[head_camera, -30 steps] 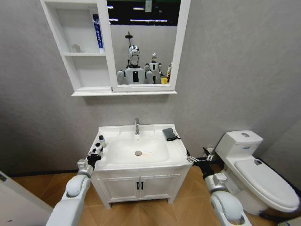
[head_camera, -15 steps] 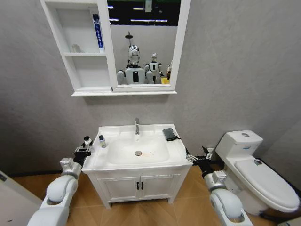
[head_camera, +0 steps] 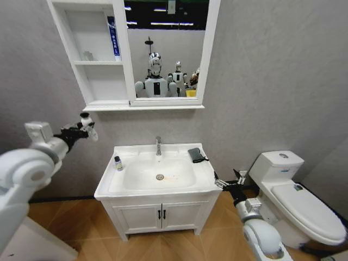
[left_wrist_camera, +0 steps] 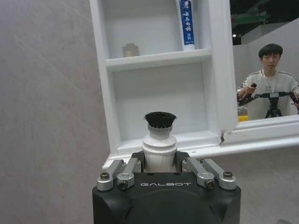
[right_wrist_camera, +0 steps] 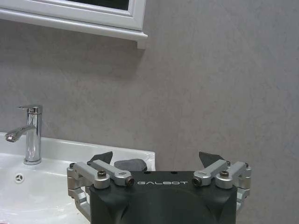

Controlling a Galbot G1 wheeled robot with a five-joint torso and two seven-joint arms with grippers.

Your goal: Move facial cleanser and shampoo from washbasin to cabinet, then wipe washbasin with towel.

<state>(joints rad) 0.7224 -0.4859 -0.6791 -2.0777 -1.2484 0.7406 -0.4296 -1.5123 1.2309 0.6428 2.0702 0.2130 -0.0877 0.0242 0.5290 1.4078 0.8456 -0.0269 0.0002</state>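
Left end effector [head_camera: 81, 129] is clamped on a small white bottle with a black cap [left_wrist_camera: 159, 140], raised just under the cabinet [head_camera: 92, 65] at its left side, so the step in hand is shelving the first item; second small bottle [head_camera: 117, 163] sits on the washbasin [head_camera: 157, 187] left rim, towel [head_camera: 196, 155] at the back right. Right end effector [right_wrist_camera: 159, 161] idles wide open low by the washbasin's right edge. Next move calls for lifting the bottle into the open bottom shelf [left_wrist_camera: 163, 140] and setting it upright

Head view high over washbasin [head_camera: 157, 174]; wrist views close, wall-facing.
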